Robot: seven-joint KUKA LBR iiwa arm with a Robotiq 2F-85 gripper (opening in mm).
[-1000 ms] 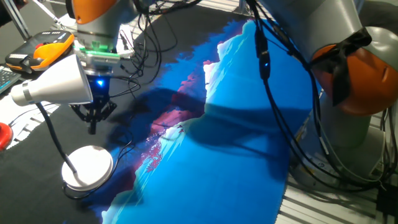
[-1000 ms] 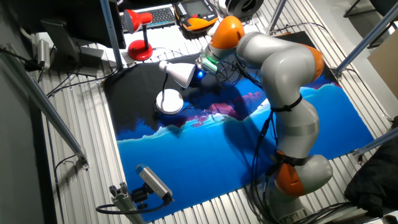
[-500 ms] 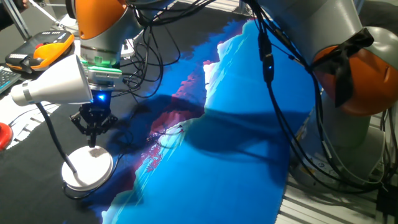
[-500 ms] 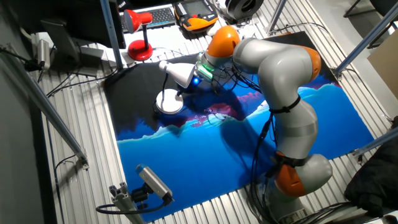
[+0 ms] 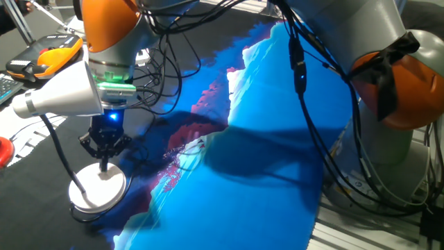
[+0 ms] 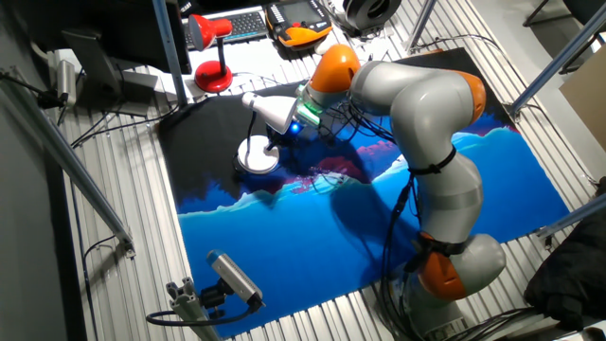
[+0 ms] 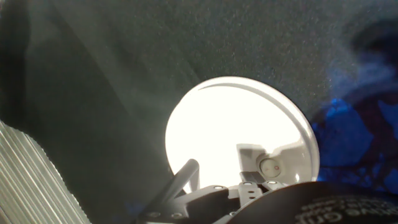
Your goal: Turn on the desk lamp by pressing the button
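Your tool (image 5: pixel 104 165), whose finger gap I cannot tell, hangs just above the round base of the desk lamp (image 5: pixel 97 186) at the bench's (image 5: pixel 41 222) near left, with no glow visible under the shade, so the button (image 7: pixel 268 166) seems not yet pressed.

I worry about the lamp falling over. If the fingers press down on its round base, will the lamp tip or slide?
Probably it stays put: the desk lamp stands on a wide, flat disc base, and a press from straight above pushes it into the cloth. The thin neck looks bendable, so the shade may wobble. The dark cloth likely resists sliding.
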